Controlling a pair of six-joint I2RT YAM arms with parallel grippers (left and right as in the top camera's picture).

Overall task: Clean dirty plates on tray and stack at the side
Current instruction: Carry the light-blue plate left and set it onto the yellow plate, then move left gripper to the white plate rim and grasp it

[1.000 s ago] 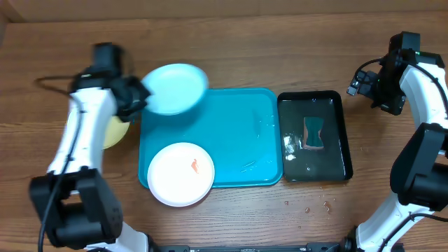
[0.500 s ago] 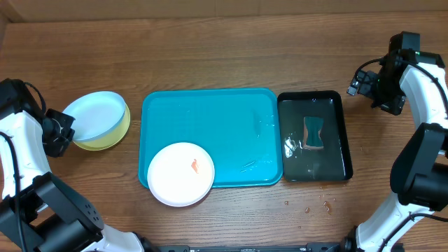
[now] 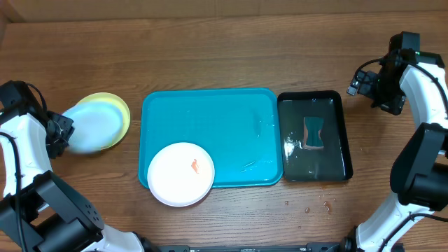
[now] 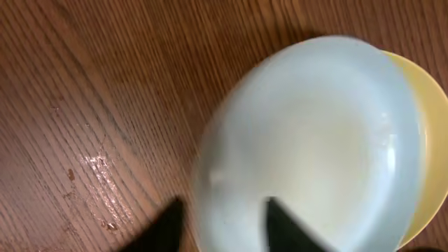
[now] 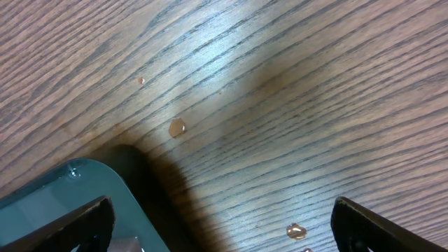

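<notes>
My left gripper (image 3: pixel 61 133) is opening at the near rim of the light blue plate (image 3: pixel 89 126), which lies tilted on the yellow-green plate (image 3: pixel 119 112) left of the tray. In the left wrist view the fingers (image 4: pixel 224 231) straddle the blurred blue plate (image 4: pixel 315 140), and the yellow-green plate (image 4: pixel 430 140) shows under its right side. The white plate (image 3: pixel 180 173), with a small orange smear, sits at the front left of the turquoise tray (image 3: pixel 231 119), overhanging its rim. My right gripper (image 3: pixel 358 84) is open and empty over bare wood (image 5: pixel 224 224).
A glossy black tray (image 3: pixel 336 140) holding a sponge (image 3: pixel 313 133) and some water stands right of the turquoise tray; its corner shows in the right wrist view (image 5: pixel 49 203). Water drops (image 3: pixel 308 206) lie on the wood in front of it.
My left arm carried the light blue plate from above the tray's back left corner out to the left, onto the yellow-green plate, then shifted it slightly left. The right arm has not moved.
</notes>
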